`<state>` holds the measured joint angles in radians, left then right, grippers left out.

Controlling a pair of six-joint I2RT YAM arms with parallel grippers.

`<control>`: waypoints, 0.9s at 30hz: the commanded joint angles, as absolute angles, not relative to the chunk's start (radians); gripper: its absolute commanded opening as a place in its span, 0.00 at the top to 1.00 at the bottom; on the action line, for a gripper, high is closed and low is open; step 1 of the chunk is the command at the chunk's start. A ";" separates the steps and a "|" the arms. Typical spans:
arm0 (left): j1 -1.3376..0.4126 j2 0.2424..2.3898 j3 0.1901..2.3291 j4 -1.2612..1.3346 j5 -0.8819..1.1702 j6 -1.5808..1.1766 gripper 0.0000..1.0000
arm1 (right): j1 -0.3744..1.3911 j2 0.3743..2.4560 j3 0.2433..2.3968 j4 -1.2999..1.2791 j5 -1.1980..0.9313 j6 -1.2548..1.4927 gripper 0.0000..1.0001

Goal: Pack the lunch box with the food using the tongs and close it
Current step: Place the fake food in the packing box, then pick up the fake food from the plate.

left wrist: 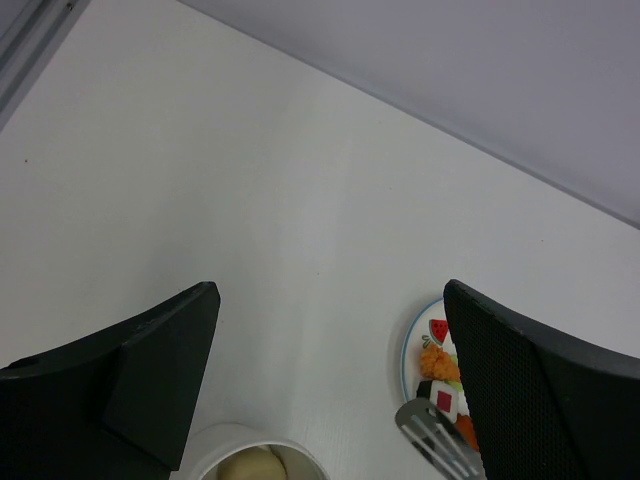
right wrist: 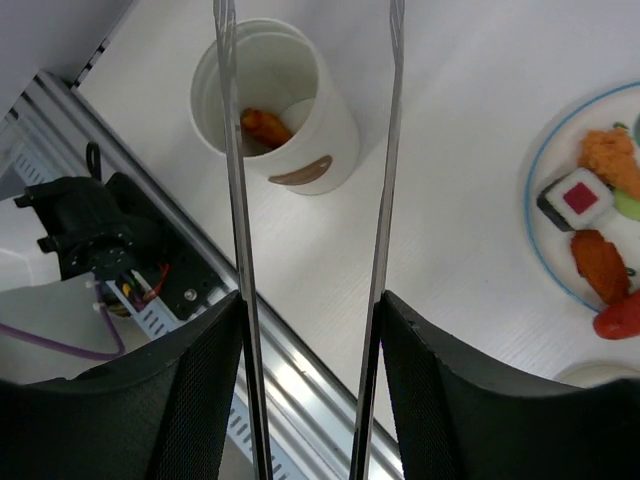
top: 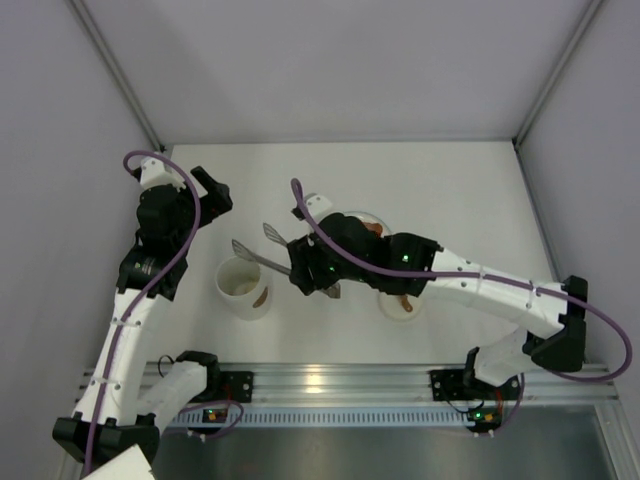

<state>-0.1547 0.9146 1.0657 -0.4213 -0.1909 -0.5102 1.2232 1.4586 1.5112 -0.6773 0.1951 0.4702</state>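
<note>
Nearest me, along the front edge of the table (top: 450,190), runs the metal rail (top: 330,385) with both arm bases bolted to it. Just past it stands the lunch box (right wrist: 330,150), upright and uncovered, with a brown mark on its wall. Inside I see an orange-brown piece of food (right wrist: 265,125) and a pale piece beside it. To the tub's right, my right gripper (right wrist: 312,305) hangs above the table with the tongs (right wrist: 234,180) clamped between its fingers (right wrist: 200,390). Each tong arm lies against the inside of one finger, and the two arms stand apart, the left one crossing over the tub and the right one passing to its right in the wrist view. From overhead their tips look empty and lie just past the tub's far rim. Further right sits the plate (right wrist: 535,215) with more food: a crumbed orange piece, a white roll with a red centre, a brown piece and a red one. Farthest off, the left gripper (left wrist: 330,300) hovers with its fingers spread wide, holding nothing.
</note>
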 commanded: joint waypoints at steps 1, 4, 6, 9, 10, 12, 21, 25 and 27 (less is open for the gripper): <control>-0.146 0.910 1.058 -0.400 -0.183 -0.506 0.01 | 1.148 1.333 1.496 -0.679 0.274 0.459 0.45; -0.146 0.911 1.058 -0.402 -0.181 -0.505 0.01 | 1.057 1.269 1.433 -0.706 0.291 0.450 0.45; -0.146 0.910 1.058 -0.402 -0.179 -0.505 0.01 | 0.987 1.247 1.378 -0.719 0.293 0.440 0.46; -0.146 0.907 1.058 -0.400 -0.181 -0.506 0.01 | 0.915 1.227 1.291 -0.707 0.278 0.425 0.46; -0.146 0.908 1.058 -0.402 -0.183 -0.506 0.01 | 0.902 1.226 1.269 -0.700 0.262 0.422 0.46; -0.146 0.910 1.058 -0.400 -0.179 -0.505 0.01 | 0.884 1.235 1.220 -0.674 0.238 0.419 0.46; -0.146 0.911 1.058 -0.400 -0.176 -0.505 0.01 | 0.851 1.379 1.199 -0.609 0.206 0.403 0.48; -0.146 0.910 1.058 -0.402 -0.181 -0.505 0.01 | 0.850 1.443 1.241 -0.614 0.222 0.385 0.51; -0.146 0.908 1.058 -0.402 -0.181 -0.505 0.01 | 0.851 1.473 1.261 -0.621 0.232 0.376 0.53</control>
<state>-0.1547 0.9146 1.0657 -0.4213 -0.1871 -0.5102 0.8654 1.4528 1.1812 -0.6777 0.2176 0.4019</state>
